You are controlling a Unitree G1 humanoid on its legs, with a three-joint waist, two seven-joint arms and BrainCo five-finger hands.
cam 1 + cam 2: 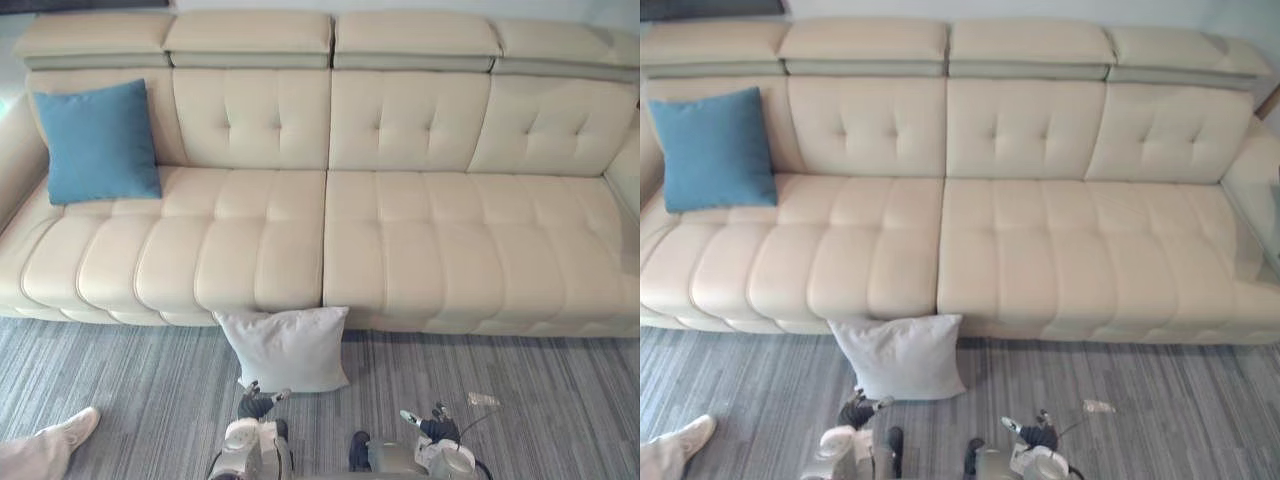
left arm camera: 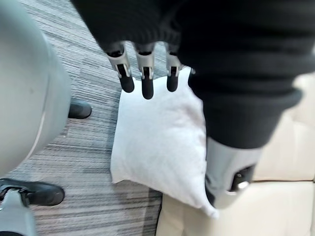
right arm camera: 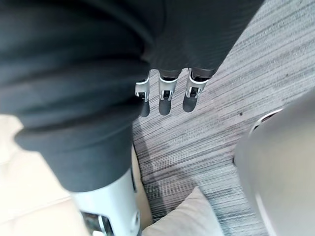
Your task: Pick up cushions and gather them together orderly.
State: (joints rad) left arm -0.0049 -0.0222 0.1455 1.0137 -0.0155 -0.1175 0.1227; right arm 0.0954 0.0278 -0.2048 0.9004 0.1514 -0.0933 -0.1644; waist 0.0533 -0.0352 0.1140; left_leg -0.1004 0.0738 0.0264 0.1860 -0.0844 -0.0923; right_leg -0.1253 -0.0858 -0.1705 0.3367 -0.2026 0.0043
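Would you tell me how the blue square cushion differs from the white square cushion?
The blue square cushion sits on the cream sofa; the white square cushion is on the grey carpet. The blue cushion leans on the backrest; the white cushion rests against the sofa's front. Both are square.

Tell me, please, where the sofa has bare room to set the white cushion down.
The sofa seat is bare from the blue cushion in its left corner across to its right end; the patch beside that cushion suits best. Crowded: the floor at the sofa's front, where the white cushion leans.
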